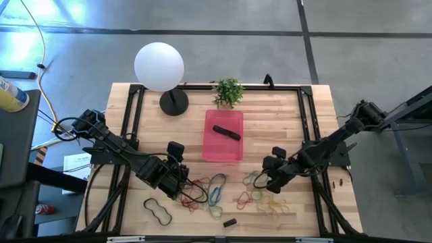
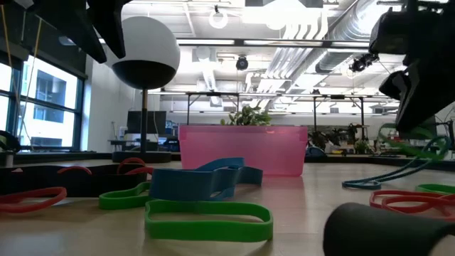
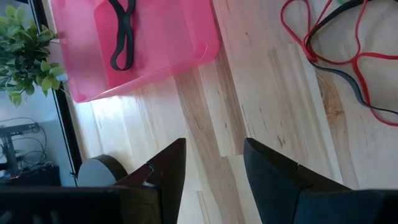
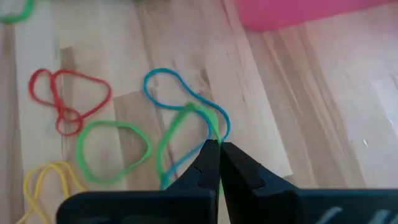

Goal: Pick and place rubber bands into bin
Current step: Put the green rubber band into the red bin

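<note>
Pinched on a green rubber band, the right gripper sits lower right of the high view. Left gripper gapes empty, lower left. Pink bin lies centre, holding one black band.

Right gripper pinching green rubber band
</note>
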